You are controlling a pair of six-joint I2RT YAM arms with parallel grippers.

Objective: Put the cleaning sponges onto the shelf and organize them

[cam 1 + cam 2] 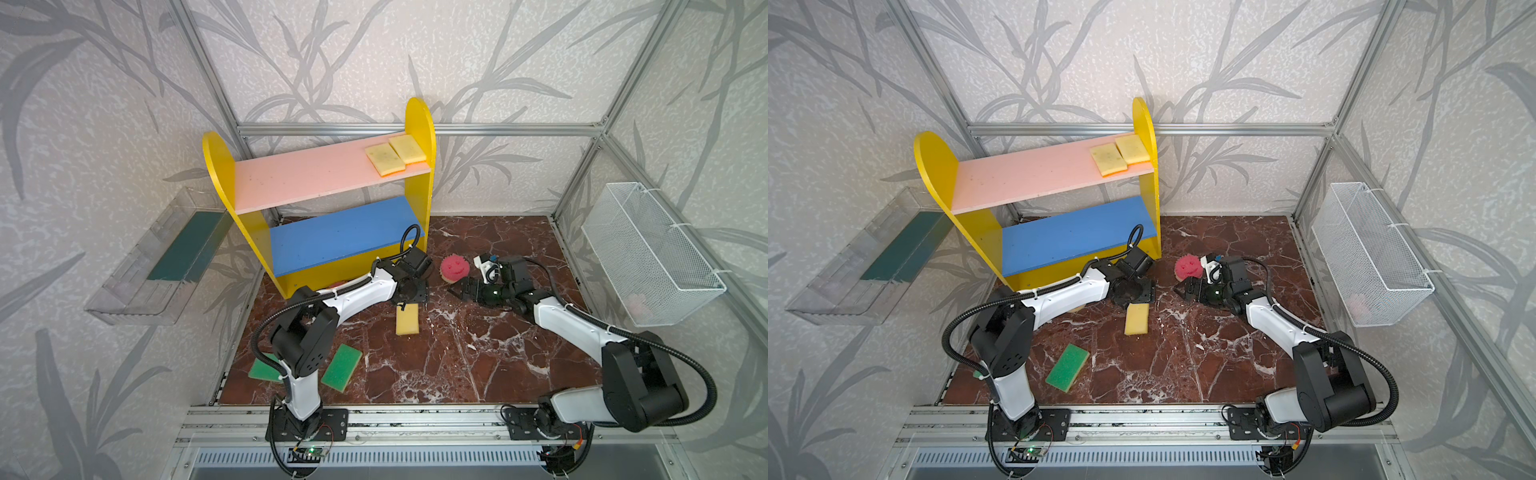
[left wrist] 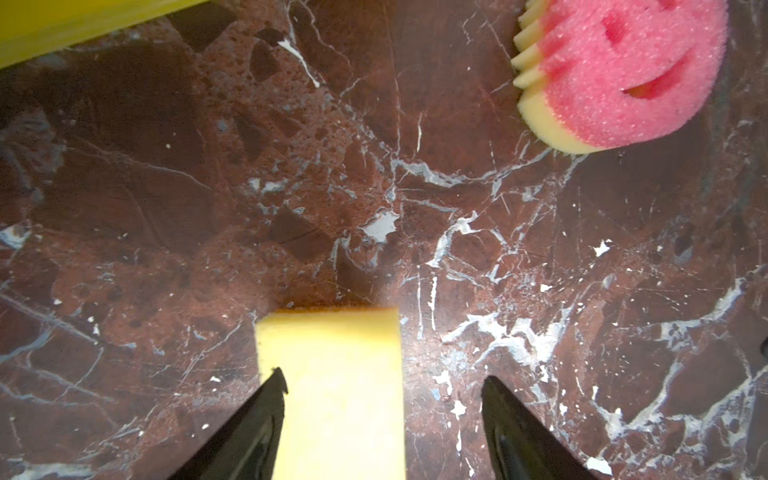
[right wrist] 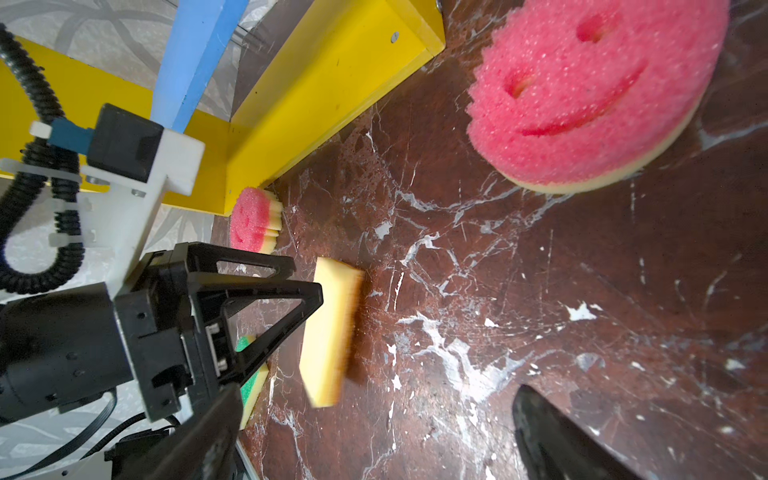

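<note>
Yellow sponge (image 2: 332, 374) on table (image 2: 415, 208): likely light, soft, squashy; pinch across narrow width. Left fingers (image 2: 249, 428) apart, gripping nothing. Right fingers (image 3: 552, 440) wide, empty.

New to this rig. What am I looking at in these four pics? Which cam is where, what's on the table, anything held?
Two tabletop robot arms, each ending in a two-finger gripper. Both top views look down on the whole cell from one stereo camera; the wrist views come from a camera on each arm, looking past its fingers. The shelf stands at the back, two yellow sponges on its pink upper board. On the marble-patterned surface lie a yellow sponge, a pink smiley sponge, two green-faced sponges and, in the right wrist view, a second pink smiley sponge by the shelf's foot. The left gripper is open above one end of the yellow sponge; the right gripper is open near the first pink one. Neither holds anything.
</note>
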